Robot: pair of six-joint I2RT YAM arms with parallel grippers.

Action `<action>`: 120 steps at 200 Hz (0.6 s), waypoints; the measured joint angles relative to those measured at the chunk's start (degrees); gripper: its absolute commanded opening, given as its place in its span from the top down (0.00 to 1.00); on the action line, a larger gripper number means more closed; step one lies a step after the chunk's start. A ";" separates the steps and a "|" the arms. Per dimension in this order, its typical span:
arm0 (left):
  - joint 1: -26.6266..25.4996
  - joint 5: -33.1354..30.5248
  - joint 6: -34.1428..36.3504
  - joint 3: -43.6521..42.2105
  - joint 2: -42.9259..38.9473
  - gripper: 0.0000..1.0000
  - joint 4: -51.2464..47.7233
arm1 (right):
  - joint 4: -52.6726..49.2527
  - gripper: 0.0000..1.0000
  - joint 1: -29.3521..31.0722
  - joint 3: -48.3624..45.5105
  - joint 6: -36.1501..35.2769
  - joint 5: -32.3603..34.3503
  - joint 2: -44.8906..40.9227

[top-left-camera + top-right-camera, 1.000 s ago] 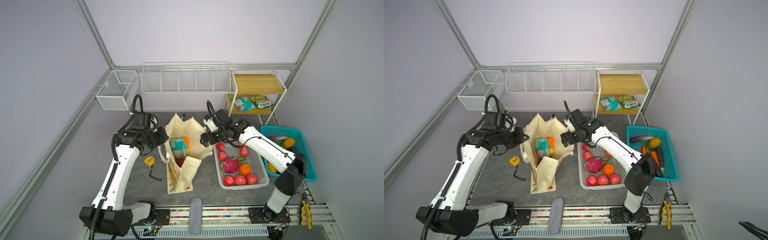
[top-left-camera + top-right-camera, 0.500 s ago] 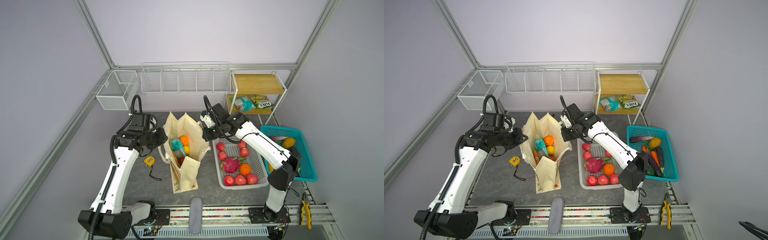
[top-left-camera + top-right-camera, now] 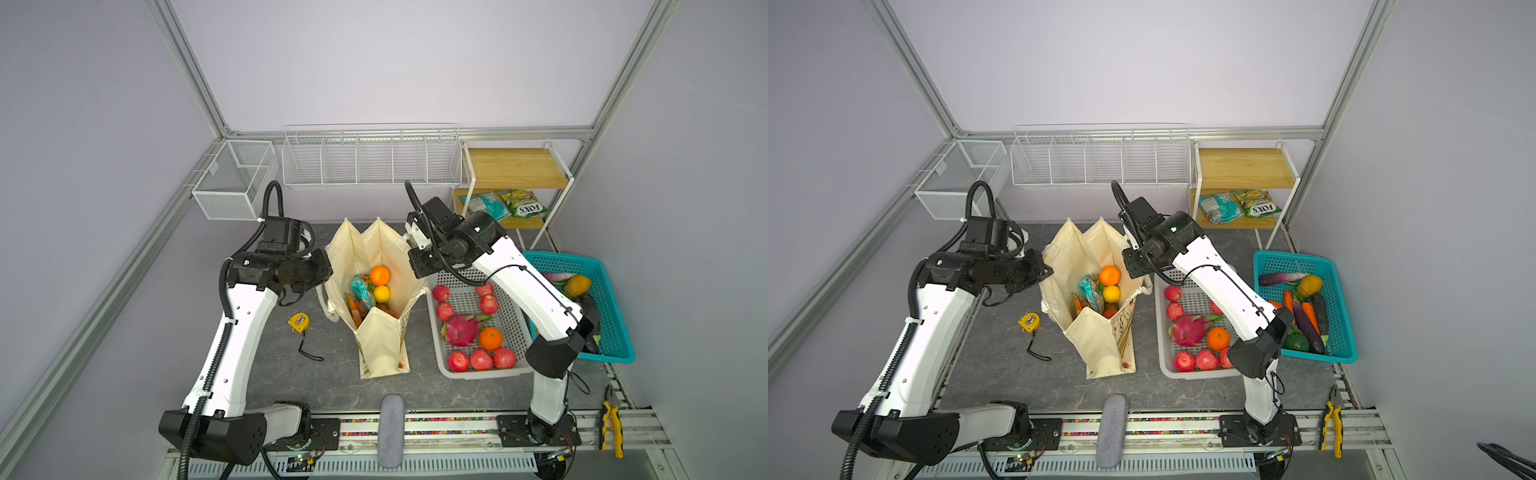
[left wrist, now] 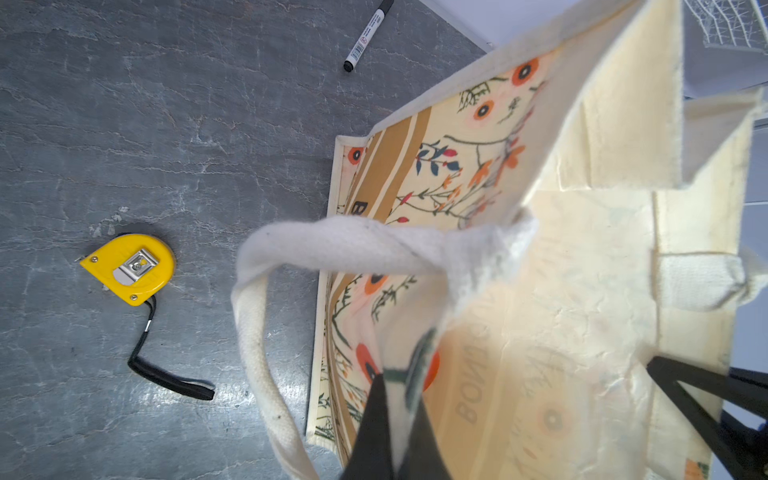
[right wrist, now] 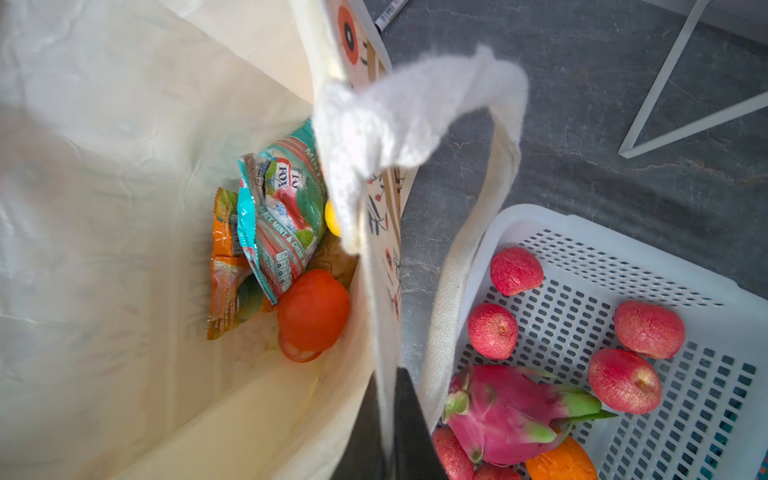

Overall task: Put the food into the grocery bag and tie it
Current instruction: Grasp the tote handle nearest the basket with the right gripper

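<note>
The left tool (image 4: 398,368) is clenched on the rim of the grocery bag (image 3: 380,345); cream cloth is seen pinched between its dark fingers. The right tool (image 5: 388,377) is likewise clamped on the opposite rim, with the cloth edge running between its fingers. In both top views the mouth is shown spread open between the two tools.

The grocery bag stands upright on the tabletop (image 3: 291,374) between the arms, with its tall axis vertical and its mouth facing upward. The long axis of the mouth runs from the rear wall toward the front rail. One rope handle (image 4: 257,316) hangs outside the left wall, and the other rope handle (image 5: 461,266) hangs outside the right wall, just beside the rim of the white basket (image 5: 540,224).

Inside the bag are seen a teal packet (image 5: 282,216), an orange-red packet (image 5: 226,266), a red fruit (image 5: 313,309), an orange (image 3: 380,275) and a yellow fruit (image 3: 382,294).

On the right, only a narrow strip of tabletop separates the bag from the white basket; a teal basket (image 3: 615,345) lies beyond it. On the left, open tabletop is broken only by a yellow tape measure (image 3: 298,323) near the bag. Behind the bag a marker (image 4: 368,35) lies on bare tabletop. Bare tabletop extends in front of the bag to the rail.
</note>
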 measured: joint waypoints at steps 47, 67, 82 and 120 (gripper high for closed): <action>-0.07 -0.13 0.81 -0.07 3.43 1.00 0.63 | 3.63 0.93 -2.16 -11.21 1.81 -0.68 -0.11; -0.07 -0.70 1.46 -0.07 3.41 0.84 0.55 | 4.76 0.93 -2.45 -13.66 2.10 -1.09 -0.48; -0.07 -0.98 1.81 -0.07 3.41 0.76 0.61 | 5.53 0.92 -2.45 -14.19 2.12 -1.73 -0.81; -0.07 -1.14 1.95 -0.07 3.37 0.59 0.76 | 7.30 0.89 -2.45 -14.25 2.03 -3.32 -1.84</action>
